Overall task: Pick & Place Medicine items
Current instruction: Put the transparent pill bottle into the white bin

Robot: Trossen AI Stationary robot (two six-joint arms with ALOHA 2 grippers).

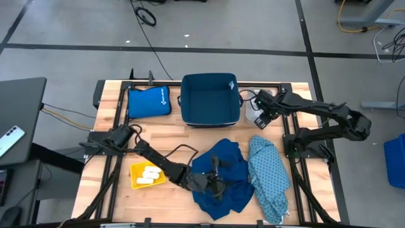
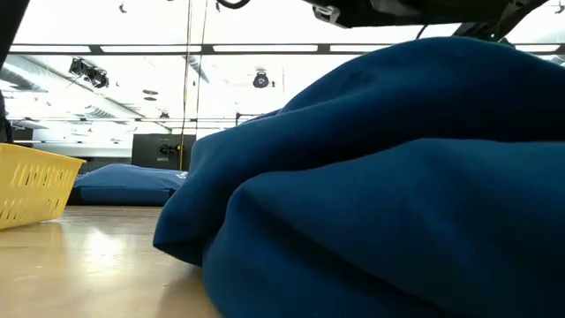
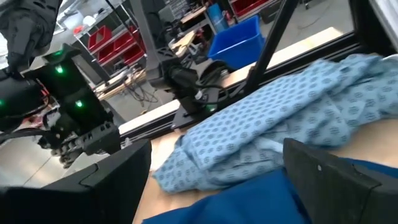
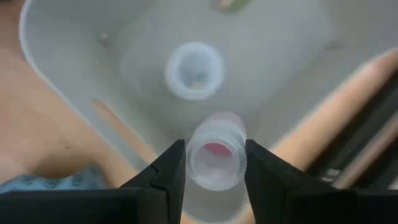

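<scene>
A small round whitish bottle sits between the fingers of my right gripper, which is shut on it above a pale clear tub at the table's far right. A second small bottle stands on the tub's floor. Cream-white oblong packs lie in the yellow tray near the front left. My left gripper is open, level and well above the table over the dark blue cloth; I cannot tell whether it touches the cloth. My right gripper pinches the bottle's round side wall between its two fingers. The fingers come steeply from above, pointing down. The bottle stands along the fingers, one round end facing the wrist camera, over the tub's floor.
A deep blue bin stands at the far middle, with a flat blue pouch to its left. A patterned light blue cloth lies to the right of the dark blue one. Dark frame rails run along the table's sides.
</scene>
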